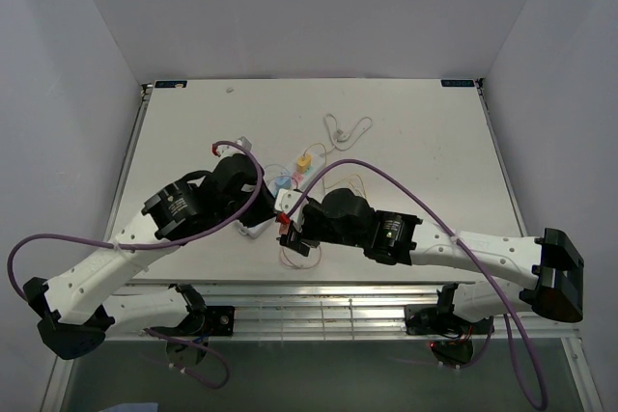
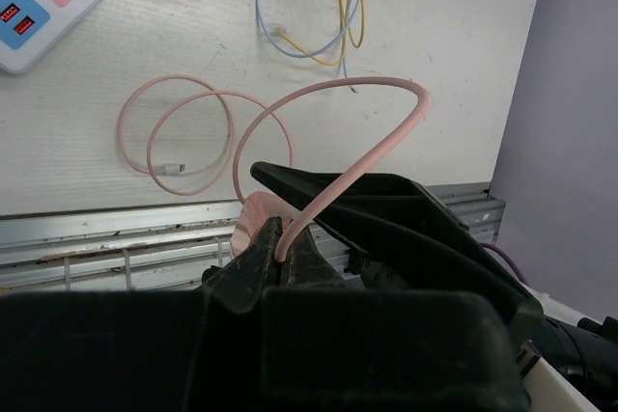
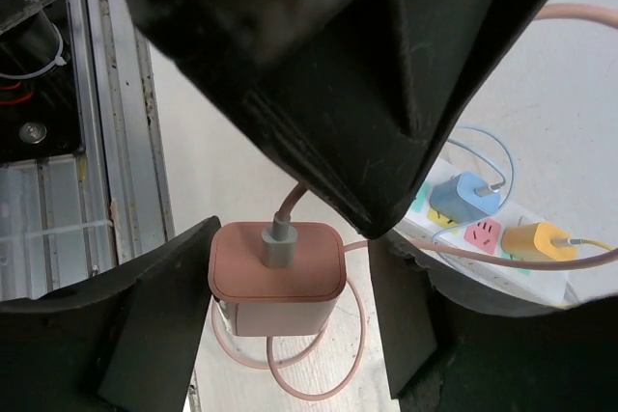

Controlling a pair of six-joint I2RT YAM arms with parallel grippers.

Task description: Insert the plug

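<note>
A pink charger plug [image 3: 278,277] hangs by its pink cable [image 2: 381,147] well above the table. My left gripper [image 2: 282,243] is shut on that cable right above the plug, whose pink body [image 2: 253,217] peeks out behind the fingers. My right gripper [image 3: 290,282] is open around the plug: its left finger [image 3: 135,325] is against the plug's side and its right finger [image 3: 410,320] stands a little apart. The white power strip [image 3: 436,227] lies beyond, with a free pink socket [image 3: 483,233]. In the top view both grippers meet at the table's near middle [image 1: 287,221].
A blue plug [image 3: 465,195] and a yellow plug [image 3: 541,238] sit in the strip, their thin cables [image 2: 319,16] looping over the table. The pink cable's spare coils [image 2: 188,137] lie near the front edge. A metal rail [image 2: 106,238] runs along that edge.
</note>
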